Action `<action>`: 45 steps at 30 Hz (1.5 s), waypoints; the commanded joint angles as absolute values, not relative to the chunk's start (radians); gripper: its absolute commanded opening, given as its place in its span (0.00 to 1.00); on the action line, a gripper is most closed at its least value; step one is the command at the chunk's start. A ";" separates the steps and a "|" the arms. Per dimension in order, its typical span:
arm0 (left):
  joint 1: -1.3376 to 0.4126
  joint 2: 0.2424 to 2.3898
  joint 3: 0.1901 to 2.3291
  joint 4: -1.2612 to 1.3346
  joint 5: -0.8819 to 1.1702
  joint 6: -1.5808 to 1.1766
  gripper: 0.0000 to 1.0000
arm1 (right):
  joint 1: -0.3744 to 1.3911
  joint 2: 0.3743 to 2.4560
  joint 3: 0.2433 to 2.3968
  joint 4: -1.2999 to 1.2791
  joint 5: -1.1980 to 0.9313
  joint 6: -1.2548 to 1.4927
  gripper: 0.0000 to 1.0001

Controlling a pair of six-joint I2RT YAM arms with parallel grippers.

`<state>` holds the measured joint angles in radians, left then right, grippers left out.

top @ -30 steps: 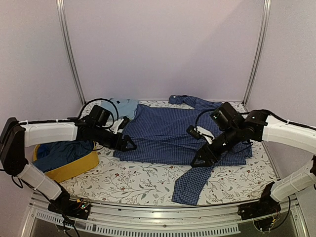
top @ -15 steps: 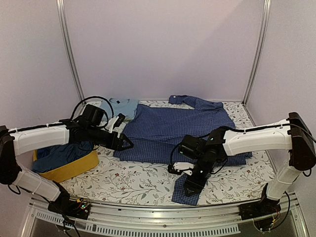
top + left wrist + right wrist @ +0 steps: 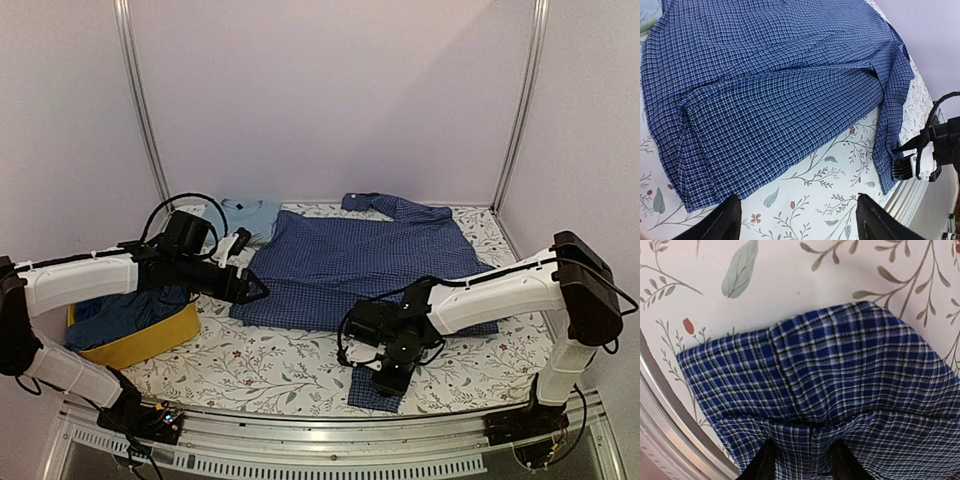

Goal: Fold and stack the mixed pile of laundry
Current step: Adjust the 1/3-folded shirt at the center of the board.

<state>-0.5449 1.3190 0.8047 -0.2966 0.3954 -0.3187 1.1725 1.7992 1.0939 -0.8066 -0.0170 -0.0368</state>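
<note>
No text, label, brand or number can be read in any view. The checked shirt (image 3: 350, 270) shows only its woven pattern. The counter cover (image 3: 280, 370) shows only printed leaves and sprigs.

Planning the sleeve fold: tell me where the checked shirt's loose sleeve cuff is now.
In the top view the sleeve cuff lies at the near edge of the table, right of centre, under the right gripper, whose fingers bunch it.
</note>
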 commanded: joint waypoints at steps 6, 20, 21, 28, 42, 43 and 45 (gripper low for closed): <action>-0.534 1.291 0.819 -0.301 0.334 -0.314 0.80 | 1.133 1.792 1.224 -0.861 0.053 -0.013 0.00; -0.516 1.324 0.890 -0.280 0.277 -0.322 1.00 | 0.690 1.711 1.655 -0.897 0.169 -0.175 0.00; -0.516 1.328 0.892 -0.275 0.275 -0.325 1.00 | 0.662 1.722 1.676 -0.880 0.176 -0.183 0.00; -0.514 1.360 0.911 -0.263 0.263 -0.333 1.00 | 0.538 1.850 1.858 -0.754 0.190 -0.275 0.00; -0.493 1.452 0.940 -0.283 0.223 -0.348 1.00 | 0.528 2.070 2.043 -0.786 0.205 -0.241 0.00; -0.490 1.459 0.942 -0.284 0.224 -0.348 1.00 | 0.538 2.067 2.028 -0.805 0.204 -0.231 0.00; -0.482 1.471 0.944 -0.284 0.225 -0.346 1.00 | 0.555 2.071 2.012 -0.856 0.188 -0.185 0.00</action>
